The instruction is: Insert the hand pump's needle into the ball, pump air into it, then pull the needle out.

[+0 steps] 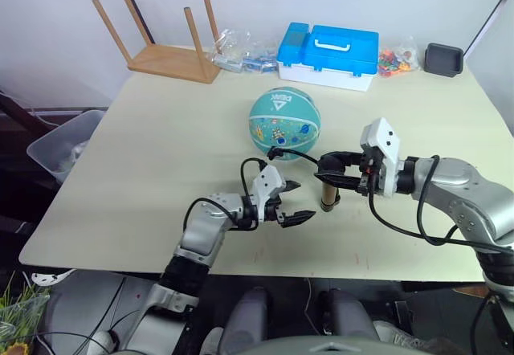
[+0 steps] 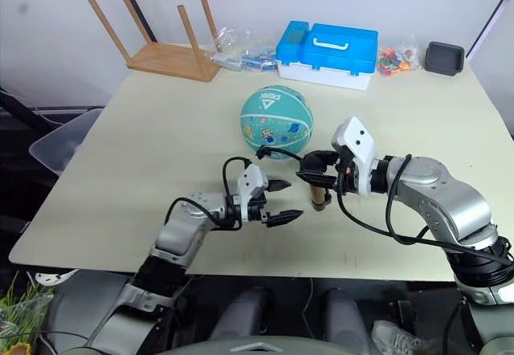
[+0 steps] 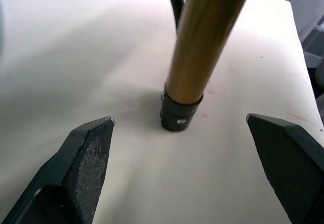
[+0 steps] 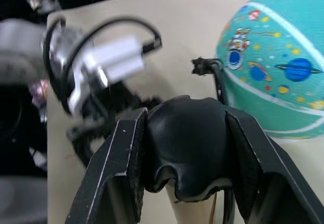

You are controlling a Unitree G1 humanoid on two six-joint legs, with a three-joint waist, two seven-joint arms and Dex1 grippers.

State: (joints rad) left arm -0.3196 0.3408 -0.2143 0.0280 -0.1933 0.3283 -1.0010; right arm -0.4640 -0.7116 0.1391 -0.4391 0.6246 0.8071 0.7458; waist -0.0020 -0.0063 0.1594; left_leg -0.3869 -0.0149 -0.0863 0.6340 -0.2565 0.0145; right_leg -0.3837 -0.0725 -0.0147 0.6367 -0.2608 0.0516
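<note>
Brass-coloured metal formed the smooth round barrel of the hand pump [image 1: 328, 194], which stood upright on its black base cap on the pale matte table [image 1: 161, 122], just in front of the ball [image 1: 284, 122]. The right gripper [image 1: 332, 170] was clenched on the pump's rounded black handle, one flat finger against each side. A thin black hose [image 1: 293, 153] curved from the pump's top toward the ball's lower front, its end hanging free just short of the surface.

The ball was teal, slightly glossy, printed with small colourful cartoon figures and a white triangle logo, with pale seam lines; it rested near the table's middle.

The left gripper [image 1: 294, 202] hovered low over the table just beside the pump's base, released, its two wedge-shaped black fingers [image 3: 86, 158] spread wide with grainy inner pads, holding nothing.

At the table's far edge sat a blue plastic case [image 1: 331, 52] with a white handle and white base, lid closed. Beside it lay clear bags [image 1: 241, 53] of small items, a heap of little colourful pieces [image 1: 396, 60], and a small black tray [image 1: 443, 59]. A wooden stool [image 1: 165, 38] lay upturned at the far left corner.
</note>
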